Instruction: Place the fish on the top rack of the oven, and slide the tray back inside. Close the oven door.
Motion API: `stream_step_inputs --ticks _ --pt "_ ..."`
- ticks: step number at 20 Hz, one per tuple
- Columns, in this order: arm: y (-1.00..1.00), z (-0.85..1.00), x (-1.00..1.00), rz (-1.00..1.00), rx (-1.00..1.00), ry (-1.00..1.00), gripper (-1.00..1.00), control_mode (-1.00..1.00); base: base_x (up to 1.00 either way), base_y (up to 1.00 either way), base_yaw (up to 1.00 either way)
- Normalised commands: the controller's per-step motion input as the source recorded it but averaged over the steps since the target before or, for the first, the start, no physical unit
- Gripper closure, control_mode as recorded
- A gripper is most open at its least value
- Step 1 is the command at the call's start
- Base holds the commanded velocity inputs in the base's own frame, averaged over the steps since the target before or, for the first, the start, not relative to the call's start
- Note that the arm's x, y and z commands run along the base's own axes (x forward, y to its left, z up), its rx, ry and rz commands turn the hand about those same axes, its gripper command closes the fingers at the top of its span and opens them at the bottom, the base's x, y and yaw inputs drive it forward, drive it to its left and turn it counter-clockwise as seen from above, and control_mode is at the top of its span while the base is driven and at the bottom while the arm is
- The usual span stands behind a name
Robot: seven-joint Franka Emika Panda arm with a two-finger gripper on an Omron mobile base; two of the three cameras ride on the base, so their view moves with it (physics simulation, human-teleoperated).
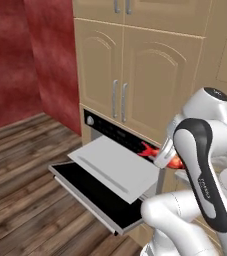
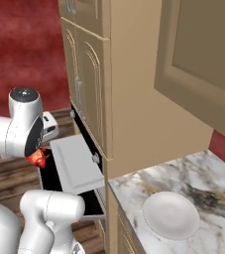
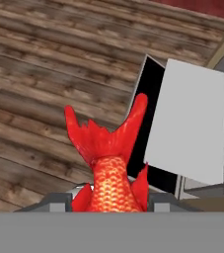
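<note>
The end effector (image 3: 111,200) is clamped on the fish (image 3: 111,165), its fingers pressing the scaled orange body from both sides while the forked red tail fans out ahead of it. From the hand view the fish hangs in the air over the wooden floor (image 3: 39,74), off the near corner of the tray (image 3: 190,126), not yet above it. The tray is pulled out flat from the oven (image 1: 110,131) and lies over the black glass of the oven door (image 1: 92,192), which is dropped open to horizontal. The left base view shows the white arm bent at the elbow in the foreground, its forearm reaching toward the right edge of the tray, with the fish peeking out red beside the wrist just below the black control strip. The right base view shows more fully the marble worktop (image 2: 208,173) to the right of the oven carrying a round white plate (image 2: 171,215), and also has the tall tan cabinet doors (image 2: 86,84) rising above the oven. There the fish shows as a small red shape under the arm's wrist joint, left of the tray.
</note>
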Motion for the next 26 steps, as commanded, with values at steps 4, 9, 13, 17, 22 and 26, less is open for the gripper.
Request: stream_step_inputs --ticks 4,9,13,17,22,26 --pt "0.0 0.0 0.0 0.0 0.0 0.0 1.0 1.0 0.02 0.01 0.11" --pt "0.15 -0.13 0.17 0.0 -0.02 0.01 1.0 -1.0 0.08 0.06 0.02" --pt "0.23 -0.09 0.23 0.0 -0.05 0.02 1.0 -1.0 0.0 0.0 0.0" --pt "0.15 -0.18 0.23 0.0 -0.08 0.0 1.0 -1.0 0.0 0.0 0.0" --pt "0.28 -0.41 0.35 0.0 -0.16 0.0 1.0 -1.0 0.0 0.0 0.0" --pt "0.42 -0.46 0.41 0.0 -0.19 0.0 1.0 -1.0 0.0 0.0 0.0"
